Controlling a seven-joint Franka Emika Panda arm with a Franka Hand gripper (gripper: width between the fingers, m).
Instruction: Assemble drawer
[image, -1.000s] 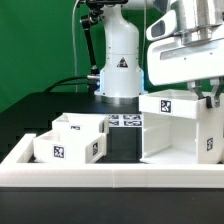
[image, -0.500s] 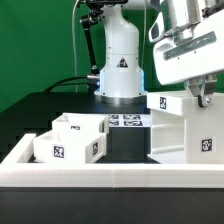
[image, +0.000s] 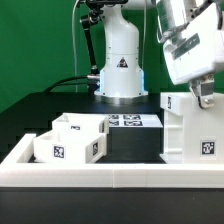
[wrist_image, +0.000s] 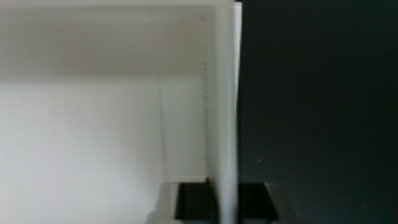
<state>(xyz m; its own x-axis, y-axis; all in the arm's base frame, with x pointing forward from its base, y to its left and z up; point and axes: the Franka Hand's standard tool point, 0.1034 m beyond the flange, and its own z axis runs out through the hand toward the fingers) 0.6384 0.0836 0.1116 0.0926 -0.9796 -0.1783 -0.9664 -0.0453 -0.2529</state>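
Claw (image: 204, 97): your claw pointed down at the exterior view's right, pinching the top edge of one upright side panel of the housing (image: 188, 130). In the wrist view the claw (wrist_image: 228, 200) had its two dark fingers (wrist_image: 194, 200) one on each side of that thin side panel (wrist_image: 226, 90). They were pressed to it, as far as the blurred picture let you judge.

Housing: a large white cube-shaped part, which stood upright on the black table (image: 35, 108), just behind the low white wall (image: 100, 176). You had two square tags facing the exterior camera, an upper tag (image: 168, 101) and a lower tag (image: 207, 146). The wrist view showed you the housing's pale inside (wrist_image: 98, 120) on one side of the gripped panel and the dark table (wrist_image: 320, 110) on the other.

Trays: two small open-top boxes at the exterior view's left, well apart from the housing. The front tray (image: 70, 148) carried a tag on its face. The rear tray (image: 88, 124), also tagged, sat close behind it.

Marker board (image: 128, 121): it lay flat on the table, farther back, between the trays and the housing.

Arm base (image: 120, 65): white, it stood behind the marker board, with the green backdrop (image: 30, 50) beyond it.
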